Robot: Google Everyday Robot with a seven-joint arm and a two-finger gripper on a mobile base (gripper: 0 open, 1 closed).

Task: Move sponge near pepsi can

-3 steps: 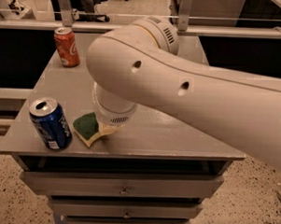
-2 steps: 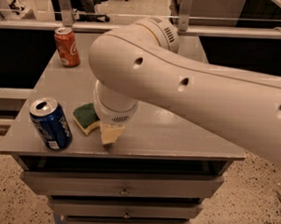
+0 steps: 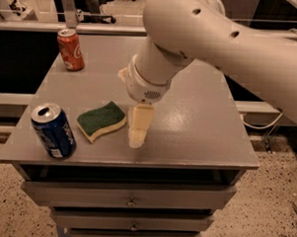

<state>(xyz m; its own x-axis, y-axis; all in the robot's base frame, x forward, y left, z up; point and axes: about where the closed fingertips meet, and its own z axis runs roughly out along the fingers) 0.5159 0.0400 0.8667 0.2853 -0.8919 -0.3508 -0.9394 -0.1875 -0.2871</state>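
Observation:
The sponge point(image 3: 101, 120), dark green on top over pale yellow foam, lies flat on the grey table point(image 3: 197, 127) near its front left. It is just right of the dark blue pepsi can point(image 3: 53, 131), which stands upright at the front left corner, with a small gap between them. My gripper point(image 3: 133, 115) hangs just right of the sponge, open and empty. One cream finger point(image 3: 138, 126) points down at the table beside the sponge. The other finger is mostly hidden behind the wrist.
A red-orange cola can point(image 3: 71, 49) stands at the table's back left corner. My large white arm point(image 3: 226, 40) crosses above the table's right half. Drawers point(image 3: 130, 199) sit under the tabletop. A railing and dark clutter run behind the table.
The gripper has let go of the sponge and drawn back to the right of it. The sponge now lies free beside the pepsi can.

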